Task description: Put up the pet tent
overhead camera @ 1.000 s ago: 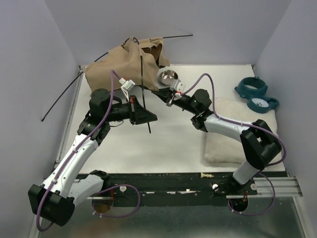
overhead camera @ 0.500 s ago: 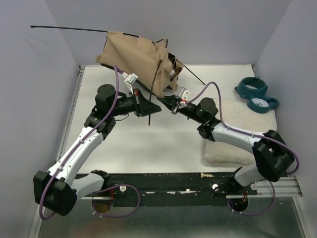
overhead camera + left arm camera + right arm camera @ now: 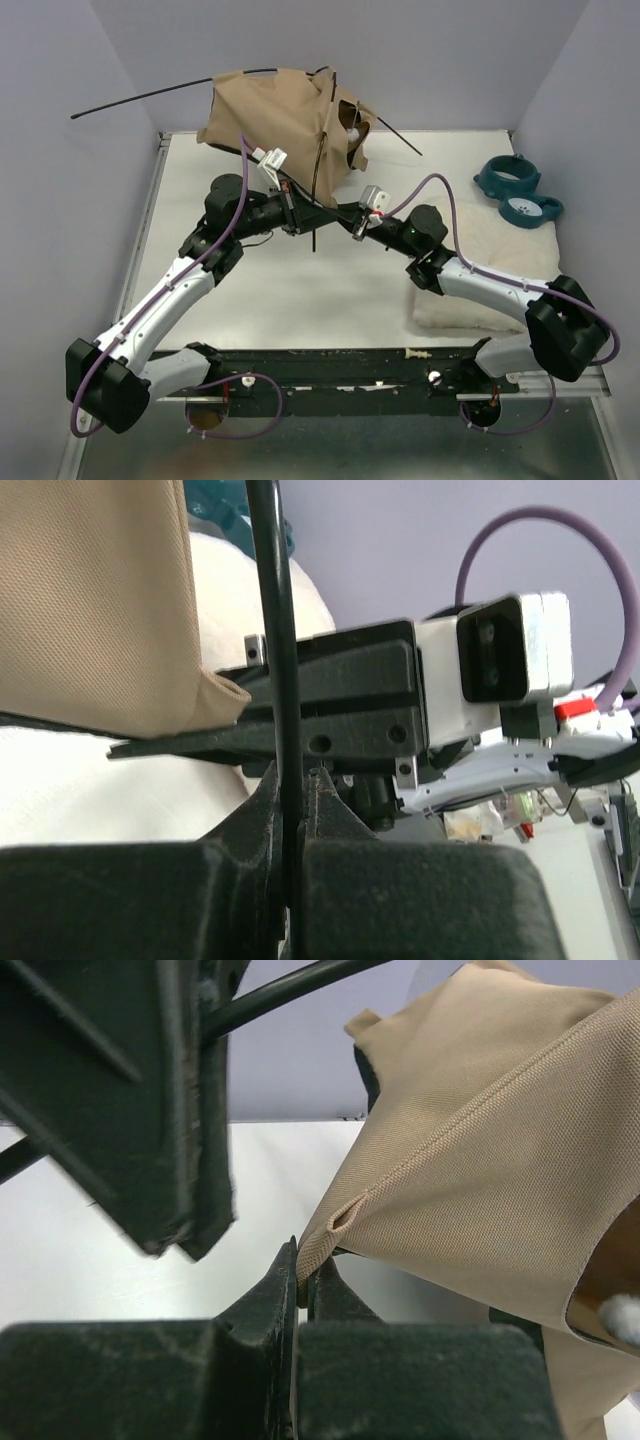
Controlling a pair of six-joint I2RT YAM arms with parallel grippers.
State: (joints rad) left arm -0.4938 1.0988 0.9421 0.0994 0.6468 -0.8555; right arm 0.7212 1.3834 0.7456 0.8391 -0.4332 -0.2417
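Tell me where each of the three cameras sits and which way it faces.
Top external: above, behind the bases, looking down at the pet tent; both arms show.
Left wrist: along the left hand, shut on a black pole; right hand ahead.
Right wrist: along the right hand, pinching the tent's corner; left hand ahead.
All share the tent.

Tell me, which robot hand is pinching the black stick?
The left gripper: its jaws are shut on the thin black pole, while the right gripper pinches the tent's tan fabric.

Tan pet tent [image 3: 275, 115] slack, held aloft, black poles [image 3: 140, 96] jutting
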